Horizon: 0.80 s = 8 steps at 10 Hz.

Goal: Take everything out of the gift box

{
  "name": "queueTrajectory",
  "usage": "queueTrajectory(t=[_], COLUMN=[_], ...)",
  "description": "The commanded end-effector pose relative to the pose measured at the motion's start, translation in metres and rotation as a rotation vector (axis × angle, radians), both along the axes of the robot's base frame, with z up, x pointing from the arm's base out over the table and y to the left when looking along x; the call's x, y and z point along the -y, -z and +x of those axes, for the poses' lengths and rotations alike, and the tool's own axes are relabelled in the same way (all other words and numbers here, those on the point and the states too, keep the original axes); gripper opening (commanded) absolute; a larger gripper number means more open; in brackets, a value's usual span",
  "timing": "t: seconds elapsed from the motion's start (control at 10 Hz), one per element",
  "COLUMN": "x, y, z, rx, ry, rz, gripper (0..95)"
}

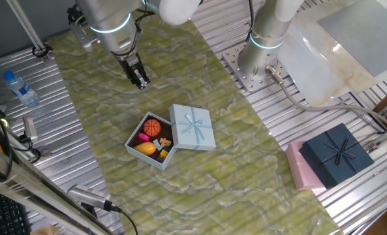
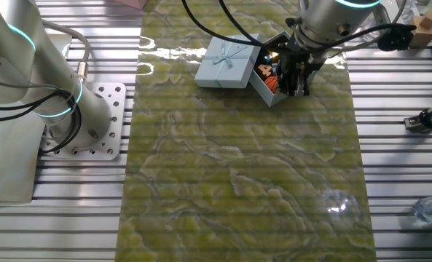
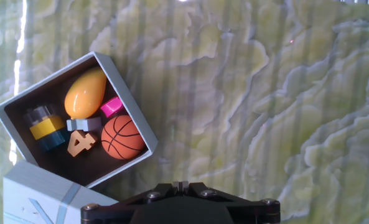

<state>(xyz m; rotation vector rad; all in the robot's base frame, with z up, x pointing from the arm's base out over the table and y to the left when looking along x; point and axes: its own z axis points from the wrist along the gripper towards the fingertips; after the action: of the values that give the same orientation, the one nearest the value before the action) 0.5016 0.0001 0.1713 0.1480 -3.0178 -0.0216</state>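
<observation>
My end effector (image 1: 140, 81) hangs above the green marbled mat (image 1: 200, 183) on the counter (image 1: 62, 163), clear of everything and holding nothing; in one fixed view its two dark fingers look close together at the tips, and the hand view shows them closed together at the bottom edge. In that fixed view the gift box (image 1: 136, 138) sits at about five o'clock from my end effector, well apart from it, lidless and turned cornerwise on the mat. Its pale-blue lid (image 1: 193, 126) with the ribbon bow lies at the box's three o'clock side, touching it and seemingly resting partly over its edge. In the hand view the box fills the nine o'clock part of the picture, and inside its dark brown interior I see an orange basketball (image 3: 122, 137) toward the box's near corner, a yellow-orange mango-like fruit (image 3: 84, 93) at eleven o'clock of the ball, a magenta piece (image 3: 112, 106) between the two, a pale number four (image 3: 81, 144) just beside the ball at nine o'clock, a small grey piece (image 3: 83, 124) above the four, and a stacked yellow and blue piece (image 3: 45, 128) toward the box's far left wall. At four o'clock on the counter, off the mat, a dark navy box (image 1: 337, 155) with a bow rests on a pink box (image 1: 300, 171). A water bottle (image 1: 20, 88) lies at nine o'clock.
</observation>
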Motion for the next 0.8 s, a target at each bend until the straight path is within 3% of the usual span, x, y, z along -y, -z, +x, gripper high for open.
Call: queueTrajectory(t=[0.1,0.8], x=[0.0,-0.0002], y=[0.0001,-0.0012], z=[0.0006,0.0027], rx=[0.003,0.0], ry=[0.0,0.027], rz=[0.003,-0.001], gripper=[0.0,0.0])
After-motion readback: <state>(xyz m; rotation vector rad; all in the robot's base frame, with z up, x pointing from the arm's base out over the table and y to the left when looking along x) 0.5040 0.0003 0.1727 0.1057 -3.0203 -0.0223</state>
